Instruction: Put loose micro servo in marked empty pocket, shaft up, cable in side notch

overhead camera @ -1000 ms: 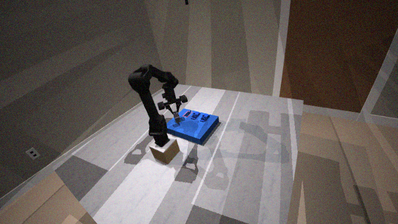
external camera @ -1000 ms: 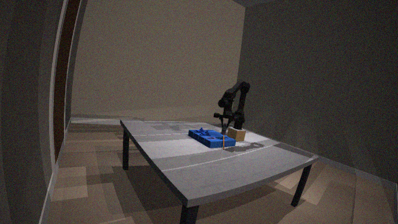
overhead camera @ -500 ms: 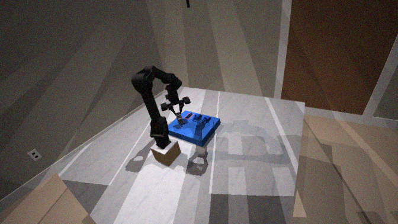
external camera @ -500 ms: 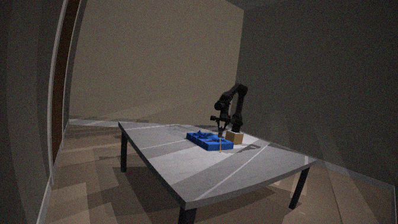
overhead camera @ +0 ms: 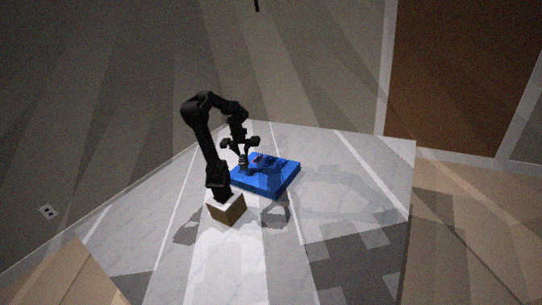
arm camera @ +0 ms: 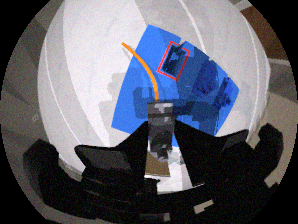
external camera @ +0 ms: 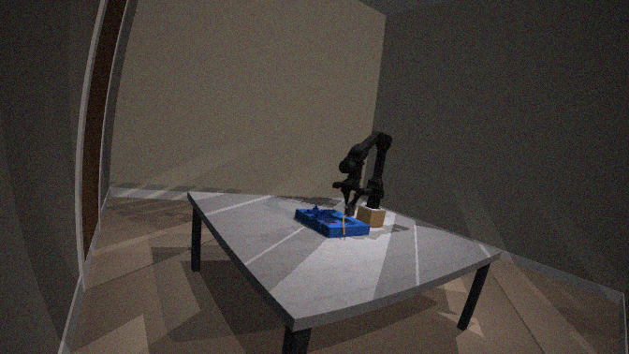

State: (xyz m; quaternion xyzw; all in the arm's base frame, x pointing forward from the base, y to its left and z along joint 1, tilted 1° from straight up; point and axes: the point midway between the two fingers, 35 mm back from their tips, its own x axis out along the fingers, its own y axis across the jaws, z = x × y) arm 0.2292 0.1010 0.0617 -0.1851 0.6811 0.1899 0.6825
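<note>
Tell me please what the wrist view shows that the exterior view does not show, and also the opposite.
Only the wrist view shows the red-outlined pocket on the deck, and the micro servo gripped in the gripper, short of that pocket.

Only the exterior view shows the whole arm on its wooden block, and the table's legs.

Both show the blue deck and the orange cable trailing from the servo.

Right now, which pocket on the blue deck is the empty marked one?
The pocket with the red outline, at the row's end nearest the arm. The other pockets carry no outline and look filled.
</note>
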